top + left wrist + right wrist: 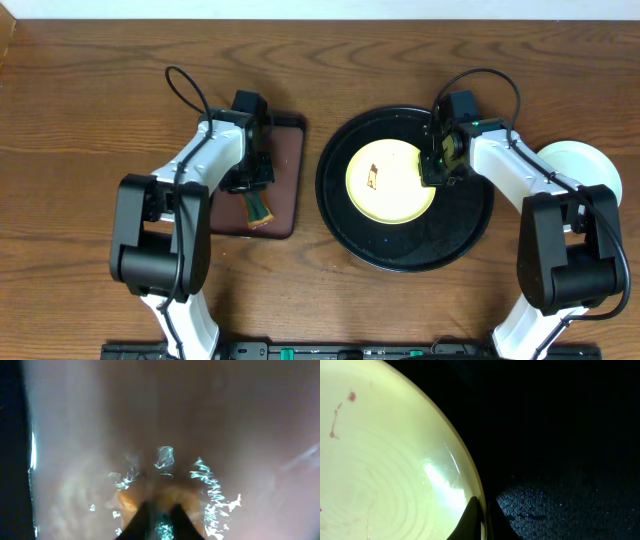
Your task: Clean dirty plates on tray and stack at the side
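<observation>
A pale yellow plate with a small dark smear lies on the round black tray. My right gripper is shut on the plate's right rim. In the right wrist view the fingers pinch the rim of the plate, with reddish marks on it and the tray beside it. A pale plate sits on the table to the right of the tray, partly hidden by the right arm. My left gripper is low over an orange-brown sponge and is closing on it.
The sponge lies on a dark brown rectangular mat left of the tray. In the blurred left wrist view the fingers sit in the sponge on the wet, glinting mat. Bare wooden table surrounds both.
</observation>
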Tool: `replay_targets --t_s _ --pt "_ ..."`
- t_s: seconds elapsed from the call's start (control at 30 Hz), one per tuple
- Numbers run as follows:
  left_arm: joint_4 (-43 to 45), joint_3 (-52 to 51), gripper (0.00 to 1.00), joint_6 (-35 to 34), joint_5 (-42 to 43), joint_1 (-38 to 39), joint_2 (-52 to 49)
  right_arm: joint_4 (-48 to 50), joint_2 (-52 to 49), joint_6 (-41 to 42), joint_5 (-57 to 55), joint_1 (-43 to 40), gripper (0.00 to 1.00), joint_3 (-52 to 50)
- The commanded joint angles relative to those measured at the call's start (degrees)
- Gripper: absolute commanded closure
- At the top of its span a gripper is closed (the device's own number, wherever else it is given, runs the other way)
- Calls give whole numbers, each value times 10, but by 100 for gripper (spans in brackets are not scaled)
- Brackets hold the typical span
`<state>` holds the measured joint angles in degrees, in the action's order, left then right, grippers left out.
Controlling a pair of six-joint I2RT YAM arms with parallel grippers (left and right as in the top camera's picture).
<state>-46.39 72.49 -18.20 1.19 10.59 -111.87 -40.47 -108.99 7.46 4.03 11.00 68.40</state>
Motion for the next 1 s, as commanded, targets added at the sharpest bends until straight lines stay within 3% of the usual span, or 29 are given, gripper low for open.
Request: replay_targets --t_s 0.0,0.17,0.3,0.43,0.6,0.77,0.9,0.97 --pt "-9 8 94 14 -4 -3 -14 -7 1 7 -7 -5 99 -3" --pt "-75 81 91 38 -4 -3 -8 -7 1 7 -7 -5 99 -3" --pt "-106 100 62 38 -4 -3 -7 -7 1 6 -7 -5 99 -3" --pt "-130 90 58 8 -3 -3 -8 -7 1 7 -7 -4 99 -3" --pt "-124 58 58 -93 -3 -2 -8 -7 1 7 -7 -4 99 -3" --pt "-62 7 59 -136 21 -2 -9 -7 1 7 -7 -4 99 -3" --pt "-36 -21 89 -136 48 -2 -9 -7 1 7 -7 -4 99 -3" --pt "-39 -21 92 -116 48 -2 -8 -7 1 7 -7 -4 99 -3"
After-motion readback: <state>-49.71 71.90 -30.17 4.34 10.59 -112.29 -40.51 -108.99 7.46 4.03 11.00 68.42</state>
